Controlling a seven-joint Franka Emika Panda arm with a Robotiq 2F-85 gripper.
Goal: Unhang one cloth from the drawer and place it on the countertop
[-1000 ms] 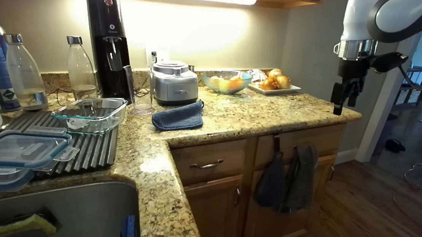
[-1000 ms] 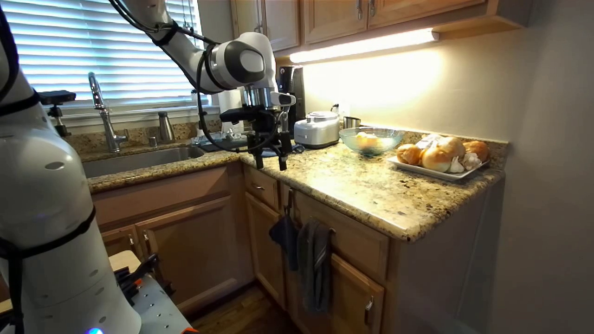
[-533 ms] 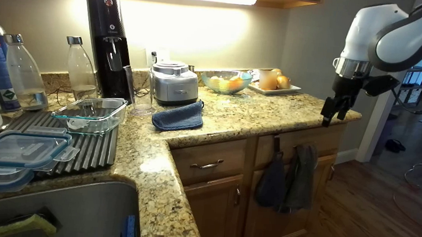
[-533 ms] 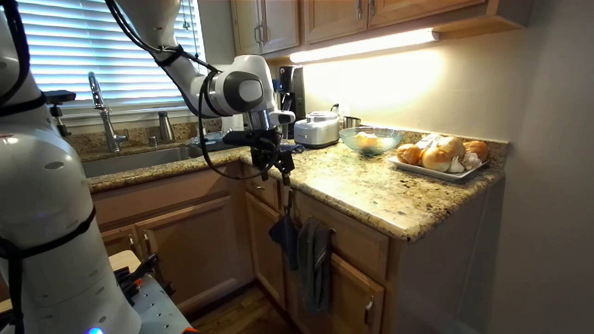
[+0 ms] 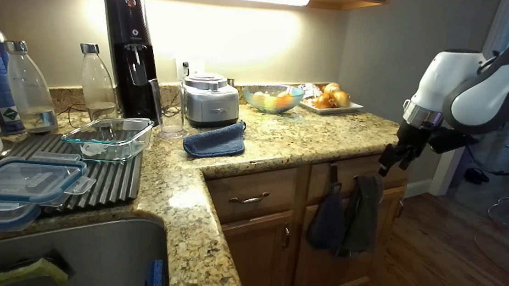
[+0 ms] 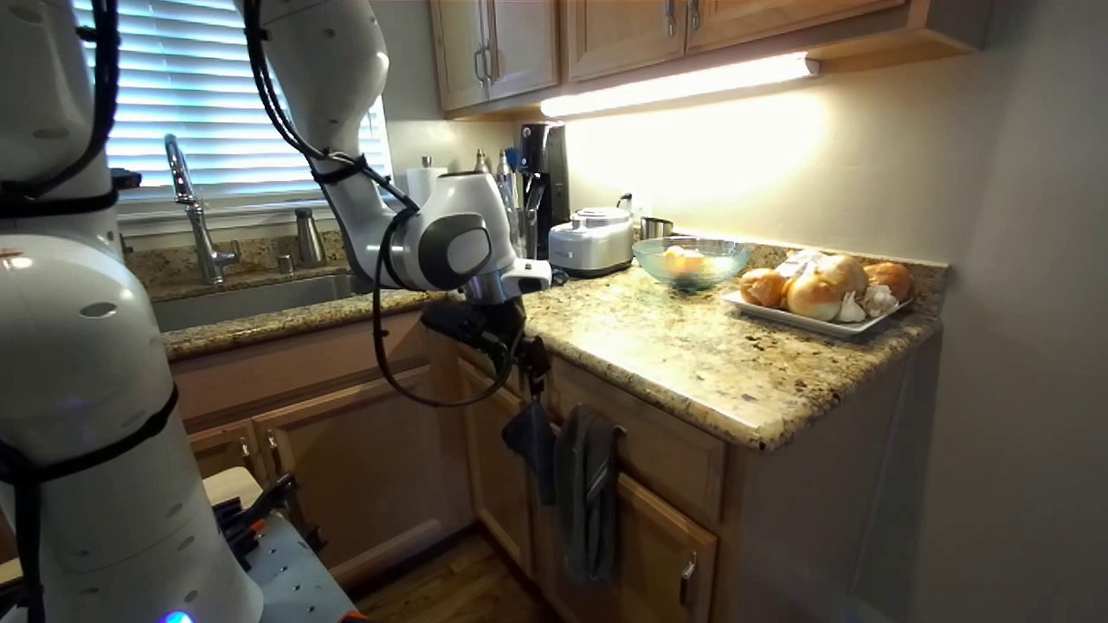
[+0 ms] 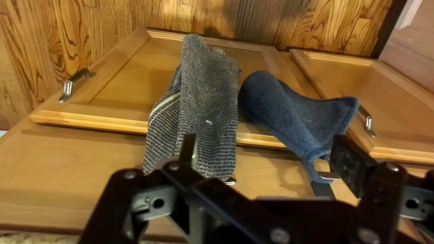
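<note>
Holding nothing, the hand [image 7: 268, 154] has its two fingers spread wide apart in the wrist view. The drawer [image 7: 78, 162] is ahead of the hand. Just past one finger is the blue cloth [image 7: 295, 112], which hangs by a small loop [image 7: 308, 166] on a metal hook [image 7: 328, 175]. A grey towel [image 7: 210, 112] is ahead of the other finger, so the hand might grab the wrong one if it squeezes here.

In an exterior view, the hand hangs out in front of the drawer, near the edge of the worktop [image 5: 324, 130]. Its fingertips lean down and in toward the drawer. The blue cloth is lower than the hand and apart from it, with the grey towel next to it. A folded cloth [image 5: 215, 142], also blue, lies on the worktop well away from the hand.

In an exterior view, a glass bowl [image 6: 658, 268] stands past the hand, and the hand shows just above the blue cloth. I can't tell from there how far apart the fingers are. The blue cloth looks soft, floppy and light, so a squeeze should not hurt it. It looks fuzzy, so it should not slip much. A good place to take hold is the thin top part, just under the loop. Then the hand should lift the loop up and off the hook, because a pull straight down could get it stuck.
</note>
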